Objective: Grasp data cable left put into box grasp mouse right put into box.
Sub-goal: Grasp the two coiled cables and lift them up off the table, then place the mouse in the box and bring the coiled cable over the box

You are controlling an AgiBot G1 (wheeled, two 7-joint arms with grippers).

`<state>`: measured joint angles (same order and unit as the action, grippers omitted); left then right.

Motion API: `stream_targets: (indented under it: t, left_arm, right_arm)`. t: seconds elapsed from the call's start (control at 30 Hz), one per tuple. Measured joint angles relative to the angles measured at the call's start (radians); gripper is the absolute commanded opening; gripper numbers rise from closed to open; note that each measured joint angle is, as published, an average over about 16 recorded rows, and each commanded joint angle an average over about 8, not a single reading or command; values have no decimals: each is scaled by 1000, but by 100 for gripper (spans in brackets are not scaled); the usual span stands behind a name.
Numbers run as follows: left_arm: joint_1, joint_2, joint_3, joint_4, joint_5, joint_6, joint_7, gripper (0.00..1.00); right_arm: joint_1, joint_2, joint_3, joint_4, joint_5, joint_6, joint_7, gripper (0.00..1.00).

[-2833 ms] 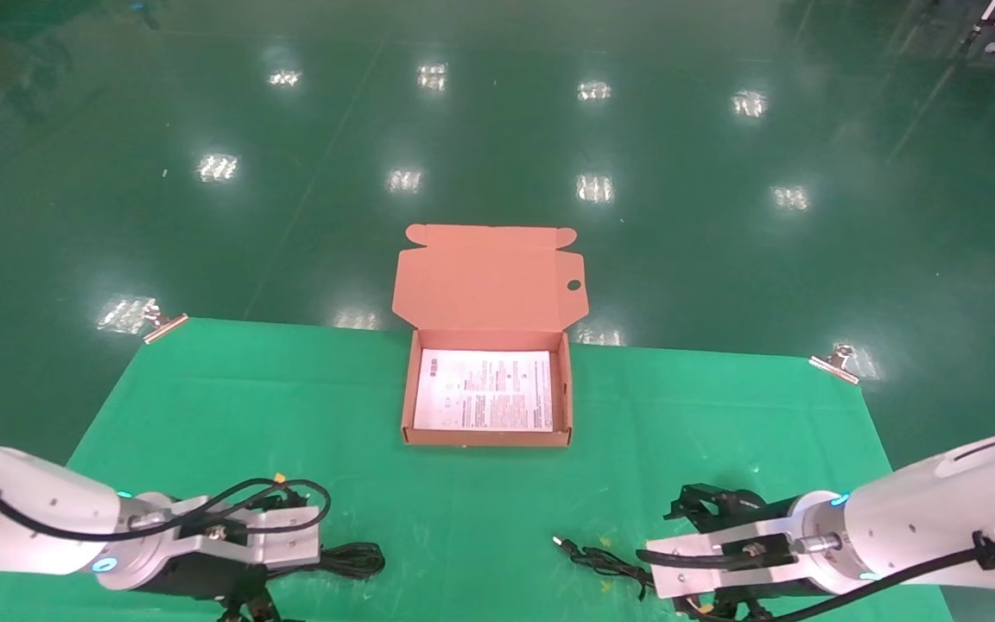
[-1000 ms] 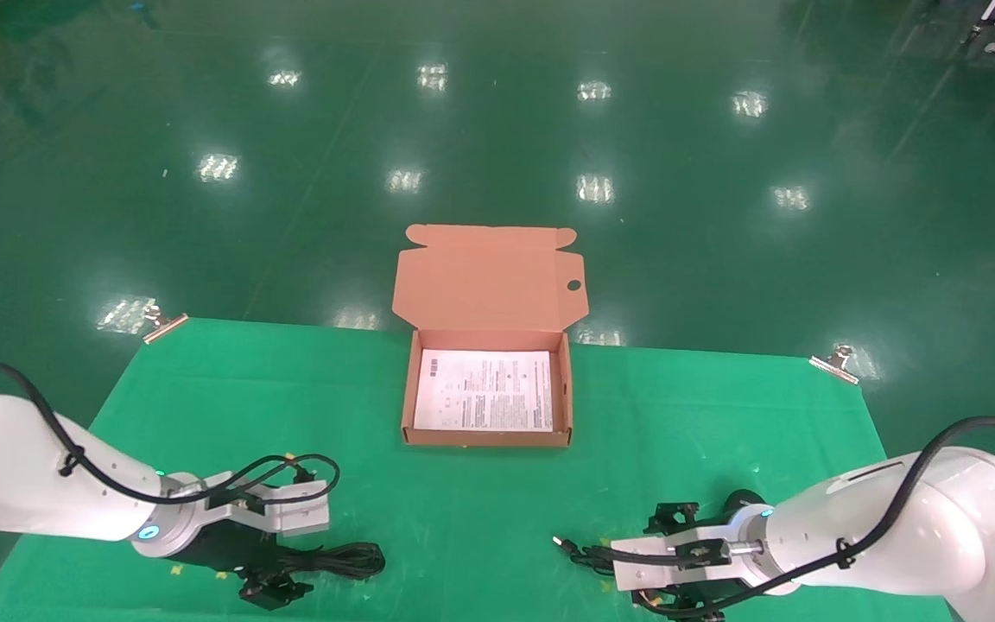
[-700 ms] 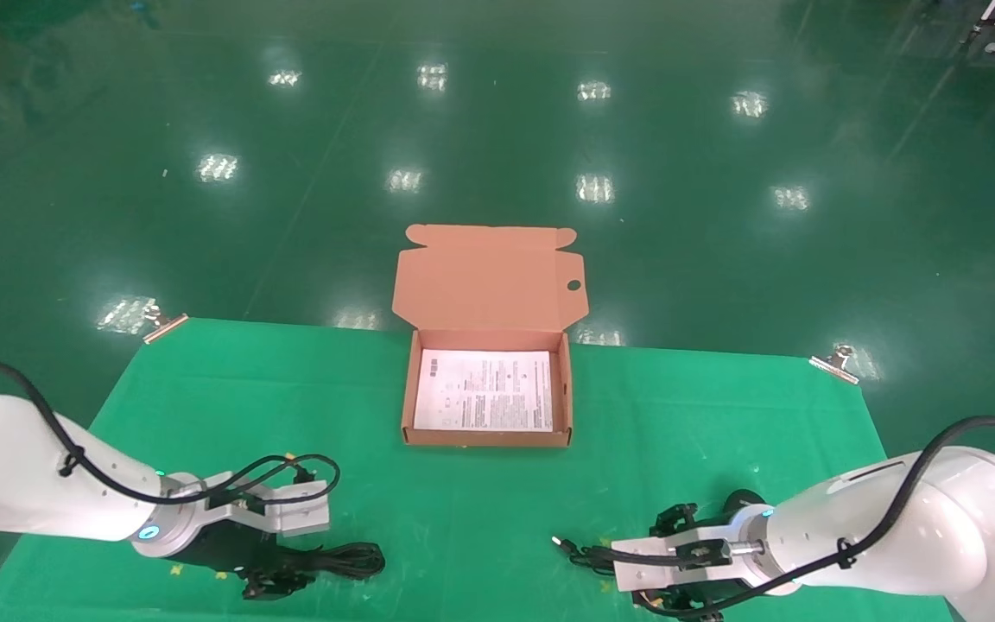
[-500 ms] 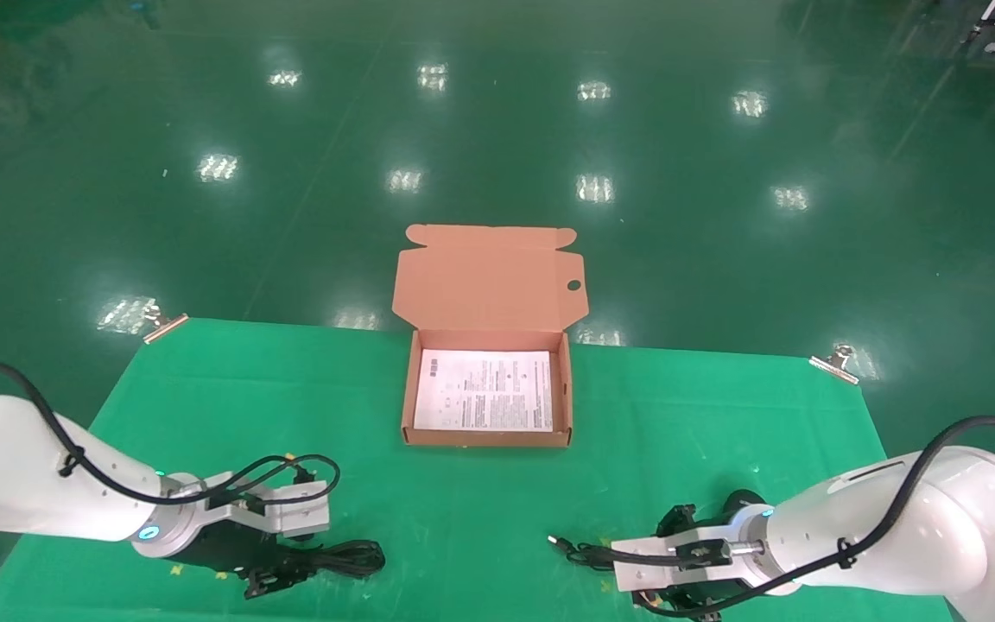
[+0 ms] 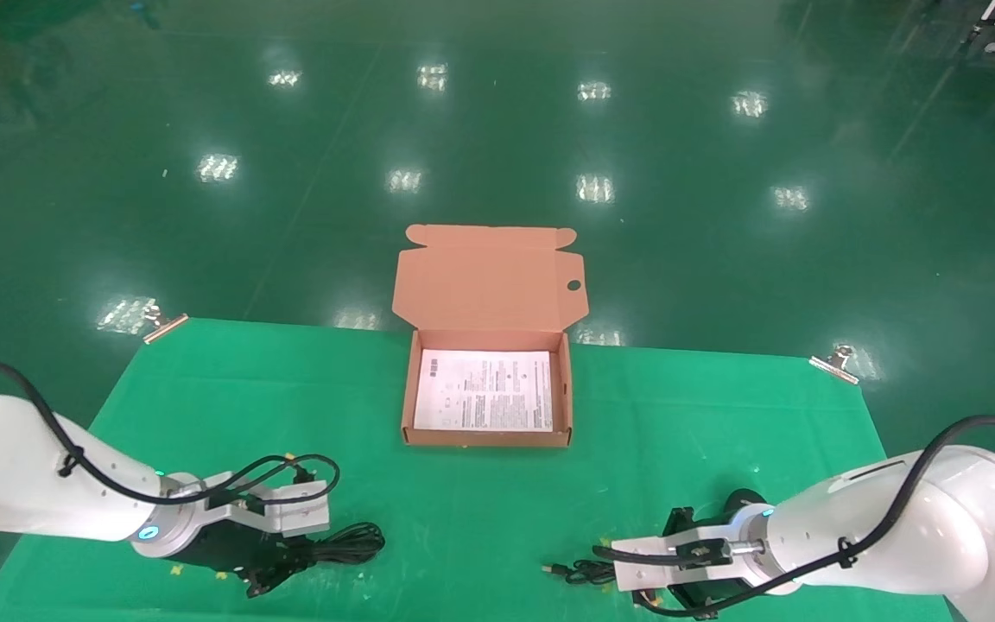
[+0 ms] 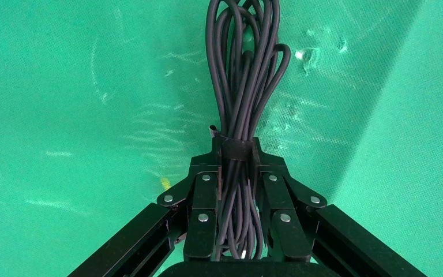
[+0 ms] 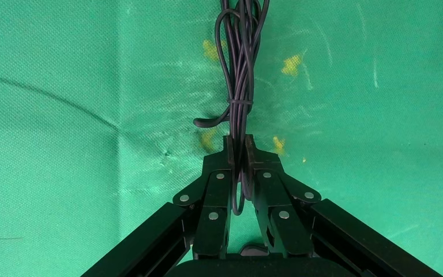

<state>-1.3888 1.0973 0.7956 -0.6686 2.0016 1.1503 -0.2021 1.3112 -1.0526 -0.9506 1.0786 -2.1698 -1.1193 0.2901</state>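
Up close, L wrist cam: left gripper [image 6: 235, 157] clamps data cable [image 6: 243, 69], head cam hides it.

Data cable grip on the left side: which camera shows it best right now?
Left wrist view: the left gripper is shut on the data cable at its tie band. Head view shows only its loops beside the arm. Right wrist view doesn't show it.
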Motion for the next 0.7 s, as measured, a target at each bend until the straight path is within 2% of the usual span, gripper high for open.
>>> stream_targets:
  t: [0.2,0.4,0.57,0.7]
  left_arm:
    - [-15,-27,-13,-53,-15,12,3,0]
    - [-41,-75,-35,-177,-18,5,-4,0]
    - [-62,-110,-55,-314,9,-34,-22,0]
    - [-80,-113,-66,-400,53,-89,-45,0]
  right_arm:
    - [24,28,26,24,9,-2,37,0]
    - [81,81,81,100,11,5,113,0]
    - [151,109,138,172,9,32,177,0]
    - [208,95,172,204,9,70,200,0]
